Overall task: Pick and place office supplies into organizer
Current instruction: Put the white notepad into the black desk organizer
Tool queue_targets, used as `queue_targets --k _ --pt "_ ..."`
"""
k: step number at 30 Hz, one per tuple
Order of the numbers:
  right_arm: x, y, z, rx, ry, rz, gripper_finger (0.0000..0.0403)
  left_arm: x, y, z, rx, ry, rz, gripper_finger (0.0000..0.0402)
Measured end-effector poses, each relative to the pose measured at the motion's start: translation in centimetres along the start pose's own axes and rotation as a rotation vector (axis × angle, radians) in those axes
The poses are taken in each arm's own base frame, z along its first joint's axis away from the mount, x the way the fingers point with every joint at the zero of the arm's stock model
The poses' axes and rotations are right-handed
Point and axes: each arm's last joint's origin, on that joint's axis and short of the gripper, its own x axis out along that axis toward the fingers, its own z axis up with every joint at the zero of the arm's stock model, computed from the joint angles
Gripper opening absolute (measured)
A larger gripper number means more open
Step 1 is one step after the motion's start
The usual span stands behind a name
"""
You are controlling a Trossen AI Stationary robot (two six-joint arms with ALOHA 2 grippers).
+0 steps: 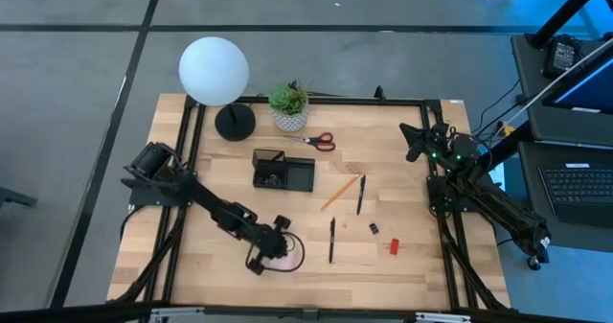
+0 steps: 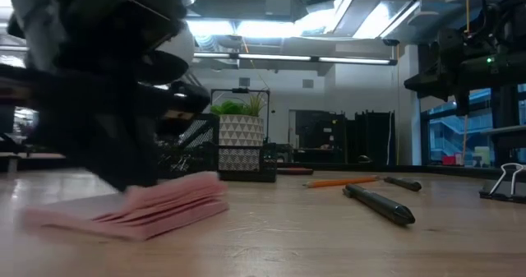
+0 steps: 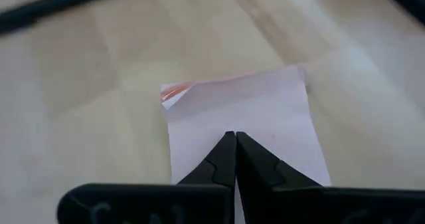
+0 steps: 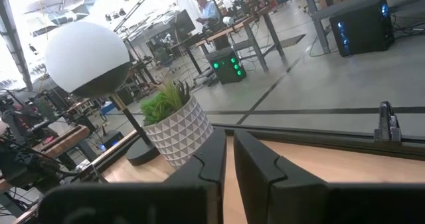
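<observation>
- The big light wooden table (image 1: 220, 275) is holding everything.
- The left dark robot arm is reaching low over the near side of the table. Its left gripper (image 3: 234, 139) is pointing down at the pink square sticky-note pad (image 3: 252, 117). The two fingers are pressing together at the tips and are pinching the pad. The pad is lying flat on the wood with one corner curling up.
- The right dark robot arm is waiting up high at the far right edge of the table. Its right gripper (image 4: 229, 144) is showing almost no gap between its fingers, and it is holding nothing.
- The white ball lamp (image 1: 214, 70) and the small green plant in a white pot (image 1: 288, 104) are standing at the far side.
- The small black organizer tray (image 1: 283, 171) is sitting near the middle, just in front of the plant. Some small dark things are lying in its left part; I cannot tell what they are.
- The red-handled scissors (image 1: 321, 141) are lying beside the plant.
- The orange pencil (image 1: 339, 192) and two black pens (image 1: 360, 194) (image 1: 331, 240) are lying right of the tray.
- A tiny black clip (image 1: 374, 229) and a small red block (image 1: 393, 246) are lying nearby.
</observation>
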Motion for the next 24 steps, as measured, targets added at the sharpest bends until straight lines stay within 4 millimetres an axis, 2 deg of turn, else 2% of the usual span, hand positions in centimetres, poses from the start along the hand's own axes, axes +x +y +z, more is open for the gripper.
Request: queue_targets --k 18,24 --pt "0.0 0.0 0.0 -0.029 0.000 0.000 0.0035 0.0 4.4 -0.7 0.363 0.126 0.362 0.0003" --pt "0.0 0.0 0.0 -0.051 0.000 0.000 0.0035 -0.1 5.3 -0.9 0.400 0.168 0.420 0.0003"
